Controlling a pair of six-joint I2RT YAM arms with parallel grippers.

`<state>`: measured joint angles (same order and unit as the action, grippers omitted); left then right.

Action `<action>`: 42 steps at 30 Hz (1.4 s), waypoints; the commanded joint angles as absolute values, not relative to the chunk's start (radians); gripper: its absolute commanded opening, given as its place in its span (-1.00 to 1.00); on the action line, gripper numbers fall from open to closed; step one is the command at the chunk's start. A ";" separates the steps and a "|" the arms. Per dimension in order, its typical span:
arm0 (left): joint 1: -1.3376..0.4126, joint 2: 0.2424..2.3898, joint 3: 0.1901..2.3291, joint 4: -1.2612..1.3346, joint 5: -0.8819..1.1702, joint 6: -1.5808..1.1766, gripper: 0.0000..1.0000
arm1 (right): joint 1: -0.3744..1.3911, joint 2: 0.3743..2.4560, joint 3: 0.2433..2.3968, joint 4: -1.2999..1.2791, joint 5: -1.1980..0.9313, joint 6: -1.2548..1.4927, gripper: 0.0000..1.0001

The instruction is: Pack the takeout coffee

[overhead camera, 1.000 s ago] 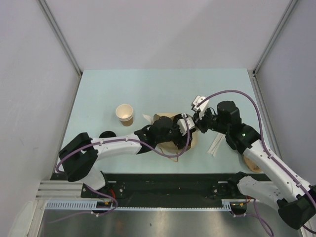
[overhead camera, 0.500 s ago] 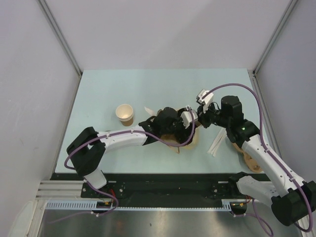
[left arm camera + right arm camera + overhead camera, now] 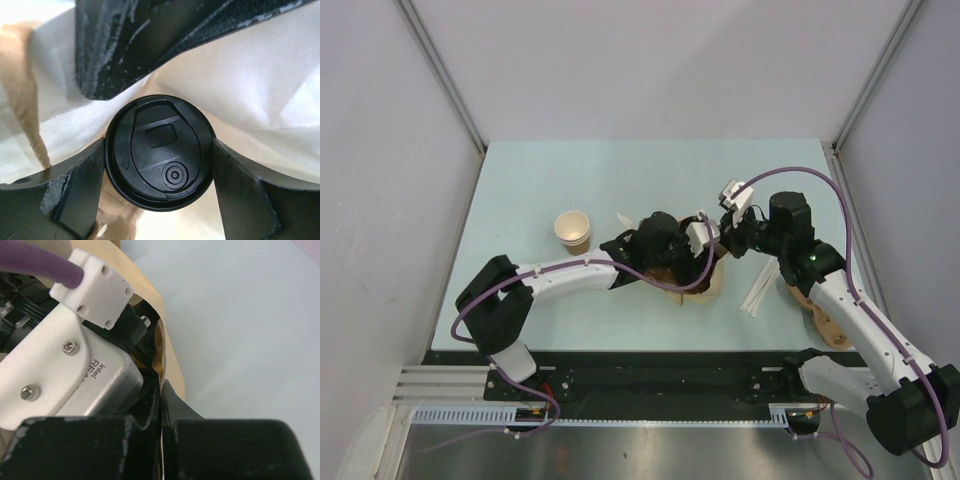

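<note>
In the left wrist view a takeout coffee cup with a round black lid [image 3: 160, 145] sits between my left fingers [image 3: 82, 187], and both pads press against the lid's rim. Pale paper of the bag [image 3: 260, 90] surrounds it. From above, my left gripper [image 3: 685, 262] reaches down into the tan paper bag [image 3: 712, 283] and hides the cup. My right gripper [image 3: 720, 238] is shut on the bag's rim [image 3: 170, 352] and holds it at the right side of the opening. An unlidded kraft cup [image 3: 573, 231] stands on the table to the left.
A brown pulp tray [image 3: 830, 325] lies under the right forearm near the table's right edge. White sticks [image 3: 757, 293] lie just right of the bag. Grey walls close in the table on three sides.
The left arm has pushed the cup a little farther into the bag. The right gripper has shifted slightly with the rim in its grip.
</note>
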<state>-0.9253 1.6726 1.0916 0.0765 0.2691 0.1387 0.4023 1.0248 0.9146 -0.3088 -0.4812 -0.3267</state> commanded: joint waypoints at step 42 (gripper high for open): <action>-0.879 1.534 1.246 -0.318 0.221 -0.044 0.99 | 0.403 0.999 0.946 -0.399 -0.560 -0.393 -1.00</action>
<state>-0.9283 1.5955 1.2022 -0.2592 0.3183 0.0353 0.4095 1.0172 0.9180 -0.3126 -0.5289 -0.3859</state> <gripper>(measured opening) 0.993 0.009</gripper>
